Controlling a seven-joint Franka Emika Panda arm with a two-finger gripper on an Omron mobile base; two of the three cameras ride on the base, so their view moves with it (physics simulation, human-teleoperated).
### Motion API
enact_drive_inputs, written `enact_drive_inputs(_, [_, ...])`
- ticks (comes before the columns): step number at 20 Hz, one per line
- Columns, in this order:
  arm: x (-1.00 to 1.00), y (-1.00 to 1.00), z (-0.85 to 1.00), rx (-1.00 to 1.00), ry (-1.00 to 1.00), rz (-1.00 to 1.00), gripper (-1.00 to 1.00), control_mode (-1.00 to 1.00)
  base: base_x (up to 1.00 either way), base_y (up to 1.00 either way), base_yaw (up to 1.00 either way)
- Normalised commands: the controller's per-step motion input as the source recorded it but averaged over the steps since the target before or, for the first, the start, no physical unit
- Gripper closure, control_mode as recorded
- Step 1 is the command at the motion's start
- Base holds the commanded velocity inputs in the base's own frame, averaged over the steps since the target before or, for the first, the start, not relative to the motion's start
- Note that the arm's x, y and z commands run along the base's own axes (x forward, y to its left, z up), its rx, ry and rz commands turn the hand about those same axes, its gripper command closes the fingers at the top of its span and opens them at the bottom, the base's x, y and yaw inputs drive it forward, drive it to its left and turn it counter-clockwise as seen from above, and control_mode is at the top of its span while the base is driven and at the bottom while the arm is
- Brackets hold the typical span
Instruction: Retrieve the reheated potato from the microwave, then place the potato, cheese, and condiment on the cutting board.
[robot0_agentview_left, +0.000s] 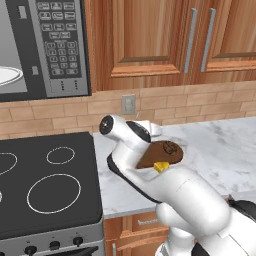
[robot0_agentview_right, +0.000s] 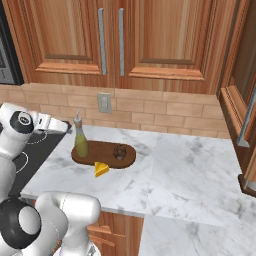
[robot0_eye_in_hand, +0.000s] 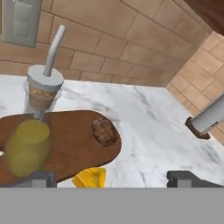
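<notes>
The oval cutting board (robot0_agentview_right: 100, 156) lies on the marble counter near the wall. On its left end stands the condiment bottle (robot0_agentview_right: 80, 140) (robot0_eye_in_hand: 31, 140), upright. The potato (robot0_agentview_right: 119, 151) (robot0_eye_in_hand: 104, 131) rests on the board's right part. The cheese (robot0_agentview_right: 101, 169) (robot0_eye_in_hand: 90, 177) lies on the marble against the board's front edge. My gripper (robot0_eye_in_hand: 113, 179) (robot0_agentview_right: 61, 126) hovers high on the near side of the bottle and the board, open with nothing between its fingers. The microwave (robot0_agentview_left: 57, 45) hangs at the upper left; my arm covers part of the board (robot0_agentview_left: 167, 155) in the left base view.
A white plate (robot0_agentview_left: 7, 76) shows inside the microwave. The black stovetop (robot0_agentview_left: 45, 185) borders the counter on the left. A wall outlet (robot0_agentview_right: 104, 102) sits behind the board. Open marble (robot0_agentview_right: 200, 170) stretches right toward a side cabinet with a metal handle (robot0_eye_in_hand: 209, 116).
</notes>
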Motion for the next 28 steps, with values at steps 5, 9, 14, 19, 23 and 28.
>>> enact_drive_inputs(5, [-0.09, -0.51, 0.01, -0.01, 0.25, 0.16, -1.00, -1.00, 0.00, 0.00, 0.00])
enact_drive_inputs(9, [-0.03, -0.59, 0.00, 0.07, 0.30, 0.01, -1.00, -1.00, 0.00, 0.00, 0.00])
enact_drive_inputs(14, [0.00, -0.41, -0.02, 0.13, 0.29, 0.00, -1.00, -1.00, 0.00, 0.00, 0.00])
enact_drive_inputs(19, [0.01, -0.11, -0.23, 0.16, 0.26, -0.09, -1.00, -1.00, 0.00, 0.00, 0.00])
enact_drive_inputs(23, [0.00, -0.02, -0.35, 0.19, 0.18, -0.15, -1.00, -1.00, 0.00, 0.00, 0.00])
enact_drive_inputs(28, [0.00, 0.00, -0.45, 0.25, 0.04, -0.14, -1.00, -1.00, 0.00, 0.00, 0.00])
